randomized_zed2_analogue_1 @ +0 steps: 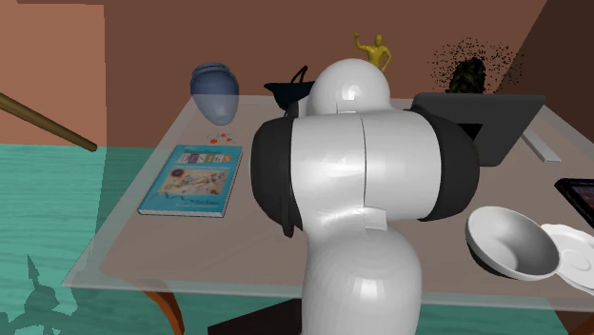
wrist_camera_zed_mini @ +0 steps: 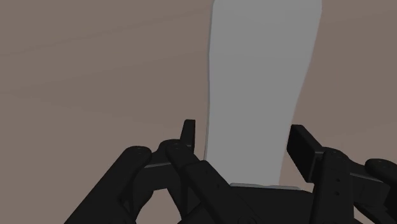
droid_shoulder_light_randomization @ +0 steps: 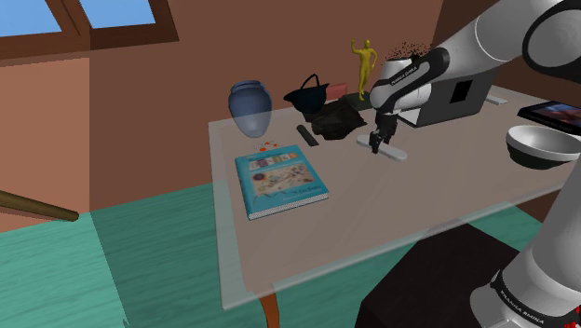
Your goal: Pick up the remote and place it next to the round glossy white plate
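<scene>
Remote (droid_shoulder_light_randomization: 395, 153) pickup, seemingly at the grasp step: on the smooth, translucent table (droid_shoulder_light_randomization: 391, 214), under the white arm (droid_shoulder_light_randomization: 493, 37), lies a long, flat, pale grey slab (no buttons drawn), well apart from the glossy round plate (randomized_zed2_analogue_1: 574, 257). The black gripper (wrist_camera_zed_mini: 245, 137) straddles it, fingers spread, not yet pinching. Next comes closing squarely on its long edges.
</scene>
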Robot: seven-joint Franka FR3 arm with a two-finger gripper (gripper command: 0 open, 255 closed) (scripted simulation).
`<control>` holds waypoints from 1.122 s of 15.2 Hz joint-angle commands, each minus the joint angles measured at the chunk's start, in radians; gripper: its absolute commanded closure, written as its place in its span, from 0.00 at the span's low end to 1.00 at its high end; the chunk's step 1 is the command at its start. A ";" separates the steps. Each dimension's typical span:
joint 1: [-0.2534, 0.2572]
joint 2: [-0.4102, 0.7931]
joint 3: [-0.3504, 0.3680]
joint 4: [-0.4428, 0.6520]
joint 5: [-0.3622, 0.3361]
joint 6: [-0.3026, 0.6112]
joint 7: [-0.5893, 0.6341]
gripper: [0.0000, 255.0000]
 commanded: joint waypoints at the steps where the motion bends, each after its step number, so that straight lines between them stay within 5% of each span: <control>1: 0.001 -0.011 -0.001 0.008 -0.004 -0.018 0.002 1.00; 17: -0.006 -0.109 -0.016 0.092 -0.030 -0.197 -0.006 1.00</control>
